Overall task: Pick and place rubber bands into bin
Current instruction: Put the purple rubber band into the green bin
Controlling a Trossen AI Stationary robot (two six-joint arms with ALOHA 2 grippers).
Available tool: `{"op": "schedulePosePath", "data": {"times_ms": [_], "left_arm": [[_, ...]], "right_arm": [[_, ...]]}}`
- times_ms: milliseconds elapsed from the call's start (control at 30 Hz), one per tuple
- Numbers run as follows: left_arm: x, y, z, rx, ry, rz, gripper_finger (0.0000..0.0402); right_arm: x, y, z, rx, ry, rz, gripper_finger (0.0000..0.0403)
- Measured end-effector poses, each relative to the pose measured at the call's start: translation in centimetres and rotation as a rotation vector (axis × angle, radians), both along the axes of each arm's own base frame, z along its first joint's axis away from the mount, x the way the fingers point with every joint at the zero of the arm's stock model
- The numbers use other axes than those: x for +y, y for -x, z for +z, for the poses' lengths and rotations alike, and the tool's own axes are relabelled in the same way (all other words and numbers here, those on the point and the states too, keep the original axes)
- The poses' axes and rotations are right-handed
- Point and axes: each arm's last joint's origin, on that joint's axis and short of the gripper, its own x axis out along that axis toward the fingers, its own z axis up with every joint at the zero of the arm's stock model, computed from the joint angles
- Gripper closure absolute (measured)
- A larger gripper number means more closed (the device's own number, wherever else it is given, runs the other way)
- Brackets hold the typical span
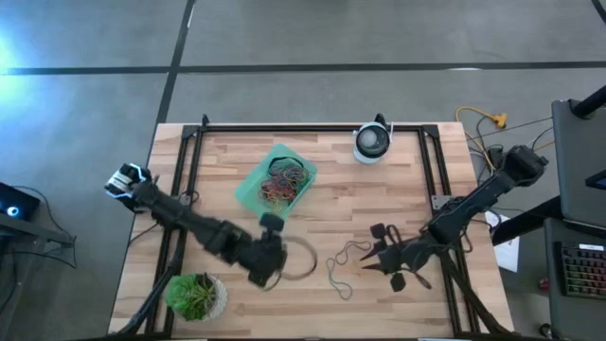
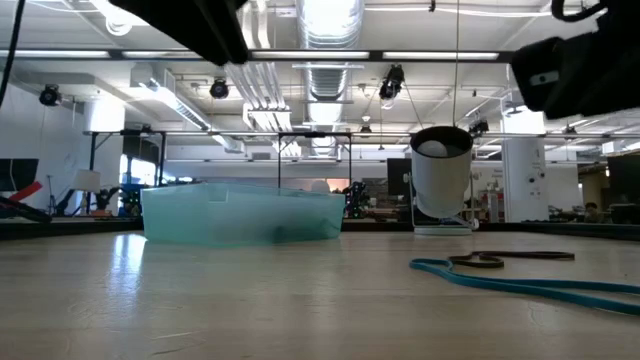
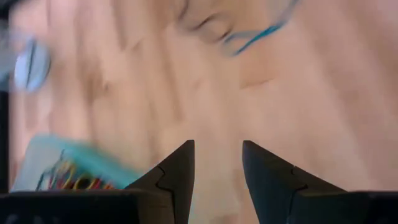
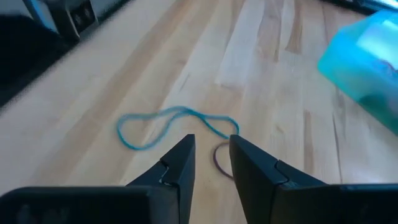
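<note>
The teal bin (image 1: 248,189) stands at the table's far middle with a heap of coloured rubber bands (image 1: 287,180) in it; the low view has it as bin (image 2: 245,215). A thin blue rubber band (image 4: 174,121) and a small dark one (image 4: 219,160) lie flat on the wood just ahead of my right gripper (image 4: 211,163), which is open and hovers near the front right (image 1: 369,265). My left gripper (image 3: 217,168) is open and empty above bare wood near the front middle (image 1: 275,270), with the bin (image 3: 68,158) close beside it.
A potted green plant (image 1: 194,296) stands at the near left corner. A white-and-black round device (image 1: 372,142) sits at the far edge. Black frame rails (image 1: 312,128) run along the table's edges. The pale ring (image 1: 305,258) beside my left gripper is a loop of its own cable.
</note>
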Motion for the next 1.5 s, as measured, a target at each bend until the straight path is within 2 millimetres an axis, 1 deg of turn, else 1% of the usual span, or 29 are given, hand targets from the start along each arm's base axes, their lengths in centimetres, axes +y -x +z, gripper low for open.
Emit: {"op": "schedulePosePath", "data": {"times_ms": [100,200,267,433,567,667,800,933,1167,1333,1500], "left_arm": [[-2.4,1.0,-0.2,-0.073,0.011,-0.094,0.0283],[-4.1,1.9,-0.8,-0.135,-0.006,-0.142,0.0283],[-4.9,2.4,-1.3,-0.174,-0.026,-0.144,0.0283],[-6.0,3.2,-2.0,-0.213,-0.038,-0.160,0.0283],[-6.5,3.6,-2.7,-0.226,-0.027,-0.177,0.0283],[-6.7,3.9,-2.9,-0.223,-0.028,-0.186,0.0283],[-6.8,4.0,-2.9,-0.224,-0.025,-0.190,0.0283],[-6.8,4.0,-2.9,-0.228,-0.022,-0.190,0.0283],[-6.9,3.9,-2.8,-0.242,-0.012,-0.189,0.0283],[-7.0,3.8,-2.7,-0.256,-0.004,-0.189,0.0283],[-7.0,3.7,-2.6,-0.269,0.006,-0.188,0.0283]], "right_arm": [[0.3,-1.0,-0.9,0.037,0.036,-0.011,0.0311],[0.5,-2.0,-1.5,0.062,0.059,-0.026,0.0311],[0.6,-2.8,-1.7,0.076,0.067,-0.045,0.0307],[0.4,-4.7,-2.1,0.108,0.062,-0.073,0.0285],[-0.1,-6.2,-2.6,0.168,0.019,-0.046,0.0262],[-0.7,-7.0,-3.2,0.237,0.033,-0.056,0.0245],[-1.5,-7.8,-3.7,0.331,0.076,-0.096,0.0225],[-1.8,-8.4,-4.0,0.380,0.040,-0.073,0.0212],[-2.1,-8.5,-4.1,0.393,0.021,-0.068,0.0207],[-2.0,-8.6,-5.6,0.440,0.039,-0.073,0.0206],[-1.9,-8.8,-5.9,0.446,0.040,-0.076,0.0206]]}}
